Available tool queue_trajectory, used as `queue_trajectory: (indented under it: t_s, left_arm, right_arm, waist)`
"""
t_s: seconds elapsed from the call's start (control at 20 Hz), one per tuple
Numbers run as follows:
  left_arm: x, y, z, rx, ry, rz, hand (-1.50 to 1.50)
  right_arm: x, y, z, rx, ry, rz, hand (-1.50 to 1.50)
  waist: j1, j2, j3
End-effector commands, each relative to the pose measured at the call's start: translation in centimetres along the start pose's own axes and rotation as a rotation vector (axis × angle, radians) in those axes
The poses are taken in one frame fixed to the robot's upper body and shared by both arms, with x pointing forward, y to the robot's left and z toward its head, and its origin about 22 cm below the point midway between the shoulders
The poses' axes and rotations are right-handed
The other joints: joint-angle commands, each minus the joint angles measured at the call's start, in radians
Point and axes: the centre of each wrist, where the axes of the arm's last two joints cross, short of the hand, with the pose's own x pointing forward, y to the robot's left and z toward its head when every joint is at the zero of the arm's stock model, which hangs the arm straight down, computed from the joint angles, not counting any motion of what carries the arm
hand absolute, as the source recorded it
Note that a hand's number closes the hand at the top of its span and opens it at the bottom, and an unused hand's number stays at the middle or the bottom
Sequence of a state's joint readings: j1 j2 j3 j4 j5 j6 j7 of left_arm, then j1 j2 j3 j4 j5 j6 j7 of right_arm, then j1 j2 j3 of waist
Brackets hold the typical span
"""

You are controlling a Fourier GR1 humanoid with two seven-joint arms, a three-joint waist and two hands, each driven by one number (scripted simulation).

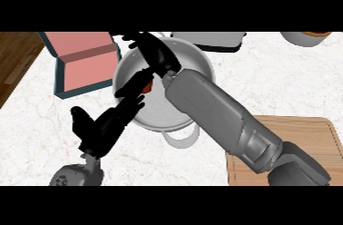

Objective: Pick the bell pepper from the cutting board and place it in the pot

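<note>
Right robot hand [153, 51] over round silver metal pot [201, 61] near worktop [40, 124] far edge, open above red bell pepper [146, 87]. Left robot hand [100, 124] open beside pot. Pink teal-edged open box [84, 63] left; wooden cutting board [301, 138] right.

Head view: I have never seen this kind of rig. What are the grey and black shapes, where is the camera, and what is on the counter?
The camera sits at the robot's head and looks steeply down at a white marble counter. The grey tubes are forearms, each ending in a black hand.

The right hand reaches over a metal pot, fingers spread open above something red-orange, probably the bell pepper; most of it is hidden. The left hand is open beside the pot's left rim.

Also there: a wooden cutting board at lower right with nothing visible on it, a pink and teal box at upper left, a grey object behind the pot, and a pale container at the top right corner.
</note>
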State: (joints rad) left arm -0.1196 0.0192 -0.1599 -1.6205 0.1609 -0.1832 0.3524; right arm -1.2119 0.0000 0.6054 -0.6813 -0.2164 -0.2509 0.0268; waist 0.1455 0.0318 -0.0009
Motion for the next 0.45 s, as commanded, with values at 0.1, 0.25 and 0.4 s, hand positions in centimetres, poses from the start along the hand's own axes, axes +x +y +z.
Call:
queue_trajectory:
  t_s: [0.1, 0.25, 0.4]
  left_arm:
    - [-0.7, -0.7, -0.1, 0.004, 0.003, 0.017, 0.00]
    - [-0.6, 0.2, 0.4, 0.035, 0.013, 0.003, 0.00]
    - [-0.6, 1.3, 0.6, 0.046, 0.013, 0.018, 0.00]
  right_arm:
    - [-1.1, -0.1, -0.1, -0.123, -0.056, -0.068, -1.50]
    - [-0.6, -1.3, -1.1, -0.186, -0.045, -0.037, -1.50]
    - [-1.9, -1.5, -1.0, -0.232, -0.023, -0.050, -1.50]
  waist:
    - [-0.014, -0.002, -0.001]
    - [-0.027, -0.004, -0.001]
    - [-0.043, -0.007, -0.001]
